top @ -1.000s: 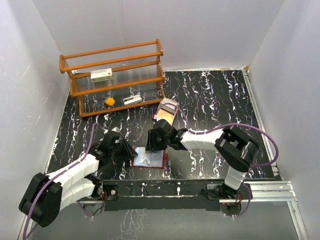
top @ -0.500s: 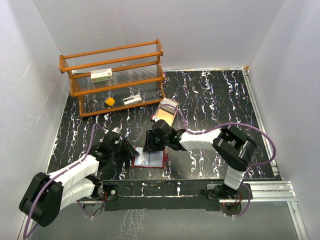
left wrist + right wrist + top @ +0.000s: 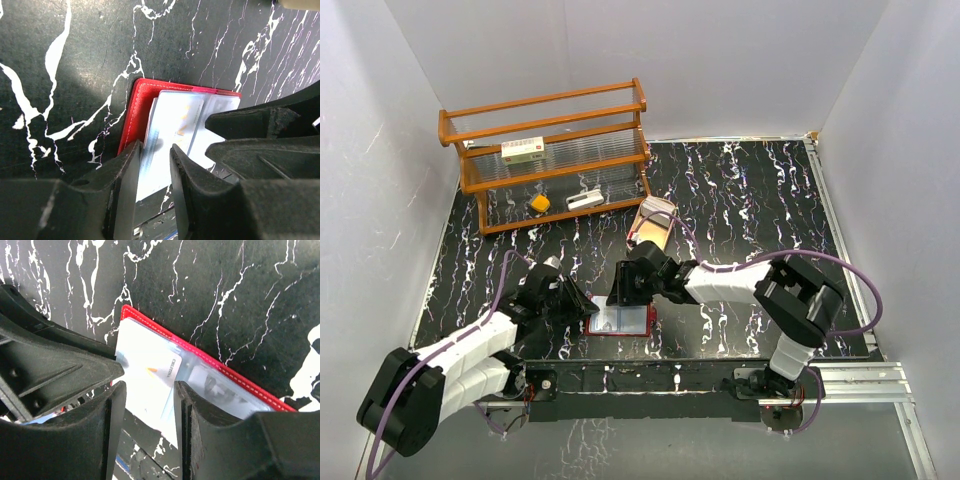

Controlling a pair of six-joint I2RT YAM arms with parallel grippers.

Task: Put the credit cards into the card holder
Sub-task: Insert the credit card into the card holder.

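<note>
The card holder [image 3: 638,325] lies open on the black marbled table near the front edge, dark red with pale pockets. A pale credit card [image 3: 610,322] lies on its left half. In the left wrist view the card [image 3: 172,120] sits on the red holder [image 3: 135,107], and my left gripper [image 3: 154,150] is open, with its jaws either side of the card's near edge. In the right wrist view my right gripper [image 3: 150,390] is open over the same card [image 3: 147,372], beside the holder's clear pockets [image 3: 225,390]. The two grippers [image 3: 585,310] [image 3: 618,298] nearly touch.
A wooden shelf rack [image 3: 550,150] stands at the back left. It holds a white red-labelled box [image 3: 523,150], a yellow object [image 3: 539,203] and a small white object [image 3: 584,200]. A tan rectangular tray [image 3: 655,225] lies just behind the right gripper.
My right gripper has moved slightly toward the front and left, over the card holder's left half. The left gripper has stayed at the holder's left edge.
</note>
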